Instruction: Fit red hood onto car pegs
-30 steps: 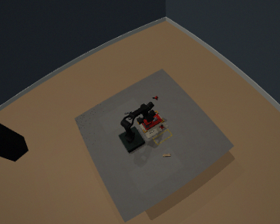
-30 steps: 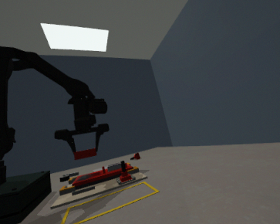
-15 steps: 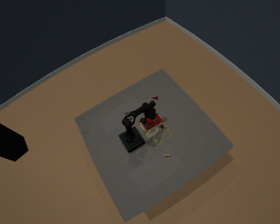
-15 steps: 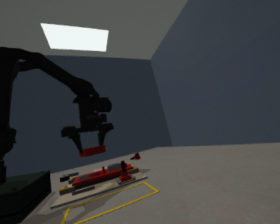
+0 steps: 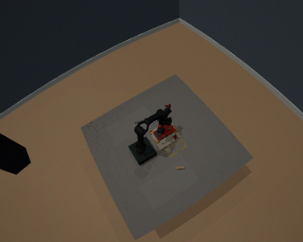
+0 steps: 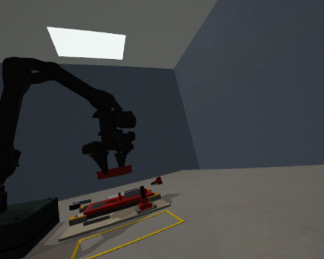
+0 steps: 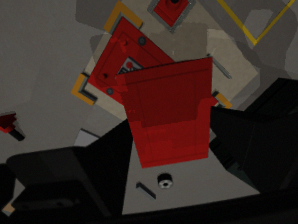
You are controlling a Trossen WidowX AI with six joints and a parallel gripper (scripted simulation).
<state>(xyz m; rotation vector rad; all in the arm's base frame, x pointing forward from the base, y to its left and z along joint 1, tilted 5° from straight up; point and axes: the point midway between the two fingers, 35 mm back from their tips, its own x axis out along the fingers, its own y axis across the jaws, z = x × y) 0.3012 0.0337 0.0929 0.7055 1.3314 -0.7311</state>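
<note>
Overhead, blue-grey walls (image 5: 249,37) (image 6: 257,89) enclose the grey table (image 5: 215,146) (image 6: 257,201); the claw (image 6: 114,171) (image 7: 167,116) grasps the hood (image 6: 119,172) (image 7: 172,110).

the chassis (image 5: 169,133) (image 6: 98,206) (image 7: 102,62) sits in its jig (image 5: 159,144) (image 6: 74,230) (image 7: 205,50) on the surface (image 5: 211,146) (image 6: 257,201) (image 7: 40,55), the hood (image 6: 114,172) (image 7: 170,110) apparently above it, between the hand's (image 6: 114,171) (image 7: 170,117) fingers.

Robot arm (image 5: 150,120) (image 6: 74,87): matte black, with slender, angular links and bulky, rounded joints. Base (image 5: 136,156) (image 6: 38,223): a dark green, square block. Hand (image 6: 113,167) (image 7: 167,116): black, with two tapering fingers.
</note>
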